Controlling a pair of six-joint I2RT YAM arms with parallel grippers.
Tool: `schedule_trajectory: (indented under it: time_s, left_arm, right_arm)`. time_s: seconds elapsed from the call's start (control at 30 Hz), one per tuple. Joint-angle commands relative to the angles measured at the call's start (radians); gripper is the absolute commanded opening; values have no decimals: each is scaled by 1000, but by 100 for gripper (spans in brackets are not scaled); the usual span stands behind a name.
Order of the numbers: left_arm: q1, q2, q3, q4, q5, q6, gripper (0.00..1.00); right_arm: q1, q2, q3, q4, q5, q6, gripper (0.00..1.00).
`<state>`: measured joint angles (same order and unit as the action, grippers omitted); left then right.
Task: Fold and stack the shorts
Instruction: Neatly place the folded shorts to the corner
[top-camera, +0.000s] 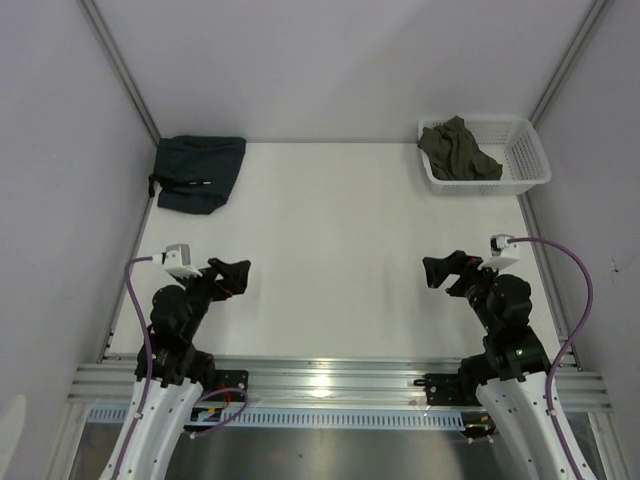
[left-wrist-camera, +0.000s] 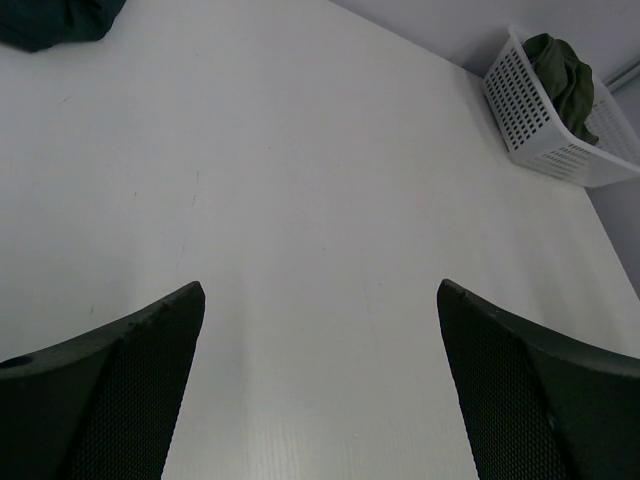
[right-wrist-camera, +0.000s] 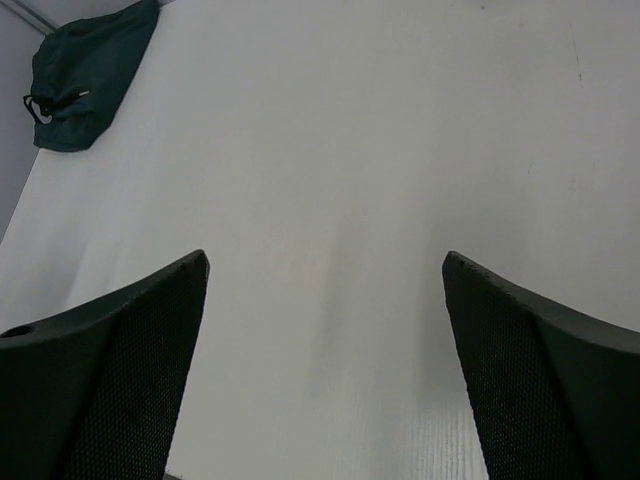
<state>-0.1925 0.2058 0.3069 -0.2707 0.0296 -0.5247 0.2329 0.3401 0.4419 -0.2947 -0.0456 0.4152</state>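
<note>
Shorts (top-camera: 198, 172) well beyond fingers (left-wrist-camera: 110, 400)

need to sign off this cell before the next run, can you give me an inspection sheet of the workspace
surface: white table, a few faint marks
job's things: dark teal shorts, folded, at the far left corner
clutter: white basket at the far right corner, a crumpled olive green garment inside it
grippers: left gripper and right gripper both open and empty, over the near part of the table
cables: left purple cable and right purple cable, each looping from a wrist down along its arm
surroundings: plain pale walls on three sides, metal rail along the near edge
</note>
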Motion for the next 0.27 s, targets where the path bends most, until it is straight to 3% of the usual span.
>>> schedule_trajectory:
  time_s: [0.0, 0.23]
  left_arm:
    - [-7, -48, -25, 47, -11, -23, 99]
    - [-7, 13, -17, 42, -20, -28, 99]
  right_arm:
    - [-3, -12, -6, 43, 35, 2, 99]
    - [-1, -1, 0, 31, 18, 4, 99]
